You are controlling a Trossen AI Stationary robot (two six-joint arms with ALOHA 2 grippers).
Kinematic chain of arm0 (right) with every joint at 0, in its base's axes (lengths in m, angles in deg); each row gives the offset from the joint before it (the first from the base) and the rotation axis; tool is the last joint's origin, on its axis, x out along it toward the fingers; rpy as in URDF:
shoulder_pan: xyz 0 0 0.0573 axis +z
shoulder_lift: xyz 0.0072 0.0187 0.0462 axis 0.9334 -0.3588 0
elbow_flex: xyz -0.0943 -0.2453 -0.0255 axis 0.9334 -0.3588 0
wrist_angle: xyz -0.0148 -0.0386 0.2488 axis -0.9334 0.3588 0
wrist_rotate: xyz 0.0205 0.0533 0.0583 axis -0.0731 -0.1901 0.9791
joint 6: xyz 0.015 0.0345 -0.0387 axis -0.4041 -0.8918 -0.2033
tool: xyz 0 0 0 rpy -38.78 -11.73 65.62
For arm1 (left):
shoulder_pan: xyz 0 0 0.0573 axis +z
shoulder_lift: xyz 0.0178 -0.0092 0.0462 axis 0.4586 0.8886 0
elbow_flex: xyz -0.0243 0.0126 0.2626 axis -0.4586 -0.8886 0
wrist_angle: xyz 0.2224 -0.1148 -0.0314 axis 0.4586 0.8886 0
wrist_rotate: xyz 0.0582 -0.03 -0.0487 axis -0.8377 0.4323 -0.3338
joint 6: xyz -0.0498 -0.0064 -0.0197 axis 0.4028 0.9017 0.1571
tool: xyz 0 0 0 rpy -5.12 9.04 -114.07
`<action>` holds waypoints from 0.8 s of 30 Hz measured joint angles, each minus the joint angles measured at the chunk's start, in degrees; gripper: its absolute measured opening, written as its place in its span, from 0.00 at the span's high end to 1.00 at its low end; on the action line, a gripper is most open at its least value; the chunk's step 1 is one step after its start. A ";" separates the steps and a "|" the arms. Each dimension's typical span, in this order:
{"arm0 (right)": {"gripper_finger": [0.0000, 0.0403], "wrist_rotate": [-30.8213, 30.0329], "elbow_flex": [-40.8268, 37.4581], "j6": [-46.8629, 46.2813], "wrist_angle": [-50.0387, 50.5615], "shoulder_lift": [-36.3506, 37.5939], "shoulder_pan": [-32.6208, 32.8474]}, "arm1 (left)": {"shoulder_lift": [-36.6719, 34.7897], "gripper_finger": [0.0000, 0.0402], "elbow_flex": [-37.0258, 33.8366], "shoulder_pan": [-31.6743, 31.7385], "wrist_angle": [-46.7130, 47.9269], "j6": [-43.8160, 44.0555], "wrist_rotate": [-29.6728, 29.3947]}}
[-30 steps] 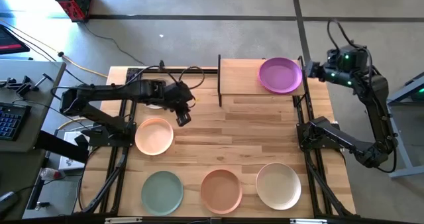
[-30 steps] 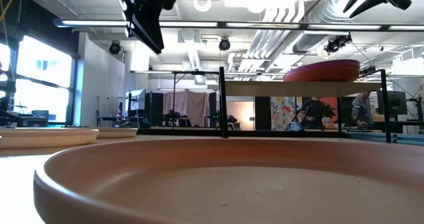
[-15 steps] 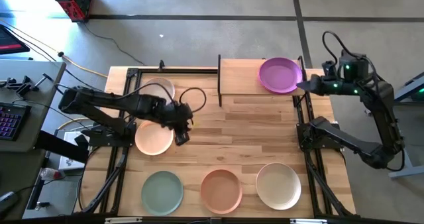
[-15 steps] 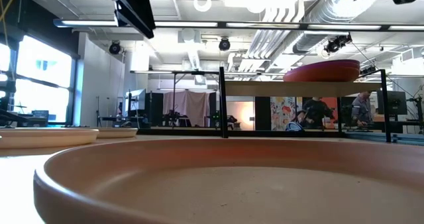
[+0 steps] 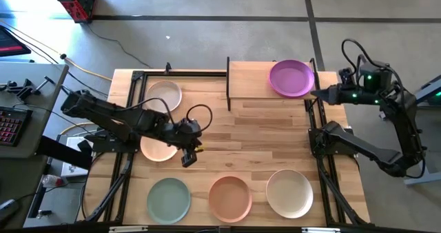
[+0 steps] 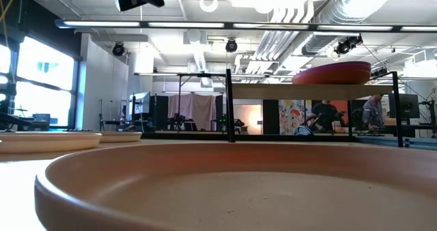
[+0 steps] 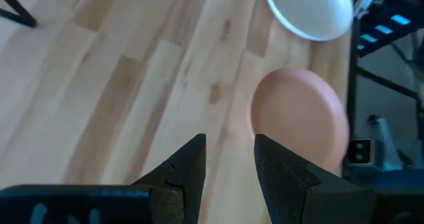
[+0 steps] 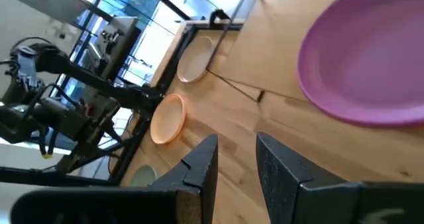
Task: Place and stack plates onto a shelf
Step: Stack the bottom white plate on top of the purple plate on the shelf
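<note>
Overhead, the shelf (image 5: 270,80) stood at the far middle of the tabletop (image 5: 262,150), and a purple plate (image 5: 291,78) rested on its right half. In the low view the same plate (image 6: 332,73) sat on the raised board between black uprights. Five more plates lay on the tabletop: a cream plate (image 5: 164,95) at far left, a peach plate (image 5: 156,146) just nearer, and along the near edge a green plate (image 5: 168,198), a salmon plate (image 5: 229,196) and an off-white plate (image 5: 289,192).

The left gripper (image 5: 187,157) hung over bare wood just right of the peach plate, near the tabletop's middle. Its fingers (image 7: 187,173) were parted by a narrow gap and empty, with nothing between them; beyond them lay the salmon plate (image 7: 299,116) and the off-white plate (image 7: 309,9).

The right gripper (image 5: 322,92) hovered just right of the shelf, beside the purple plate and apart from it. Its fingers (image 8: 199,167) likewise stood slightly parted and gripped nothing, with the purple plate (image 8: 371,65) lying beyond them on the shelf.
</note>
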 joint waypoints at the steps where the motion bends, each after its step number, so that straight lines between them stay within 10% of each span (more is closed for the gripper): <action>1: 0.79 0.01 0.00 0.49 -1.05 -0.06 0.00 | 0.01 0.71 0.00 -0.38 -0.36 0.56 0.01; 16: 0.79 9.54 -0.02 6.47 -35.40 -6.79 0.00 | 0.02 0.71 0.00 -1.09 -3.72 10.29 -2.32; 24: 0.79 19.41 -0.02 13.97 -31.53 -11.49 5.10 | 0.02 0.71 0.00 -0.99 -3.72 12.08 -5.74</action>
